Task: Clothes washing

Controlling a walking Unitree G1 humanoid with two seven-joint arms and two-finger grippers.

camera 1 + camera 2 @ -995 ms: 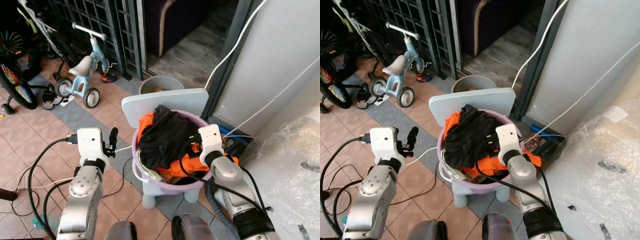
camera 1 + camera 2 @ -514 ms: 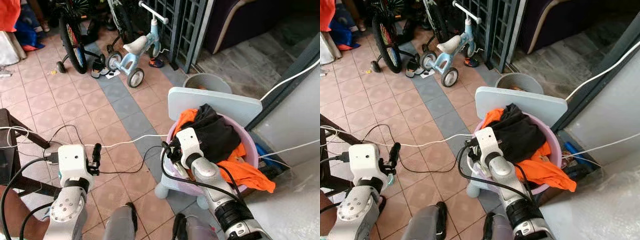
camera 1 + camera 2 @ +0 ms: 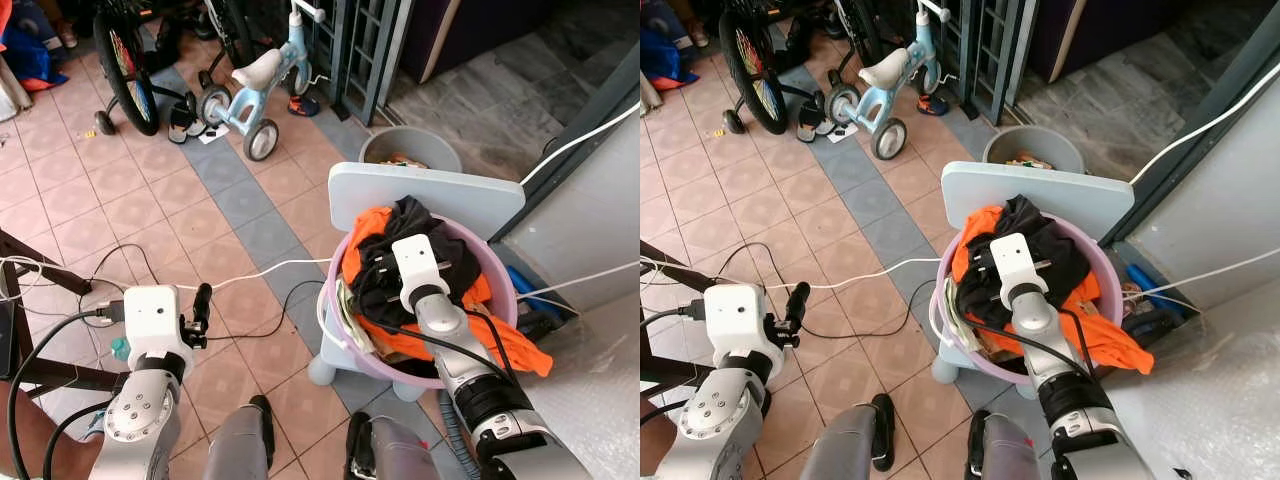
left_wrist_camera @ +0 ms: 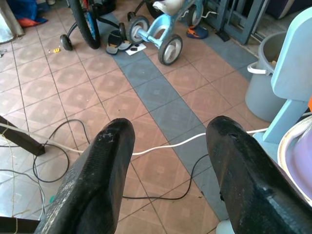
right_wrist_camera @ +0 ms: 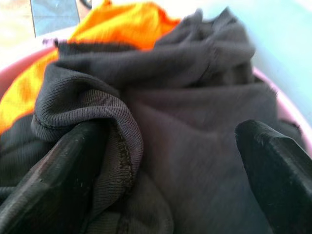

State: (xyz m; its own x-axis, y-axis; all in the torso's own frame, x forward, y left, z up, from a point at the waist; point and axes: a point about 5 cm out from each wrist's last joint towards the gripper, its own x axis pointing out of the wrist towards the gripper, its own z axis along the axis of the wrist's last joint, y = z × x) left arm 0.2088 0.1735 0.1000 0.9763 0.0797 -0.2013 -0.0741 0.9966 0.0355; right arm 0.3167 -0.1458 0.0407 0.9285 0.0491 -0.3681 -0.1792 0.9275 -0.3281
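A pink basin [image 3: 497, 283] heaped with clothes stands on a small pale-blue chair [image 3: 440, 196]. A black garment [image 3: 412, 222] lies on top of orange ones [image 3: 372, 226], and one orange piece hangs over the rim at the right [image 3: 520, 345]. My right gripper [image 3: 368, 280] is down in the heap. In the right wrist view its fingers [image 5: 53, 185] are open and press into the black garment [image 5: 195, 122] on either side of a fold. My left gripper [image 3: 203, 305] hangs open over the tiled floor to the left of the basin, holding nothing [image 4: 168, 161].
A grey bucket [image 3: 410, 155] stands behind the chair. A child's tricycle [image 3: 255, 85] and a bicycle [image 3: 125, 60] are parked at the back left by a metal gate. White and black cables [image 3: 260, 272] cross the tiles. A dark wooden frame [image 3: 40, 272] is at the left, a wall at the right.
The camera has turned and shifted. My right gripper has moved from the basin's left rim to the middle of the heap, onto the black garment. The left gripper stays open and idle.
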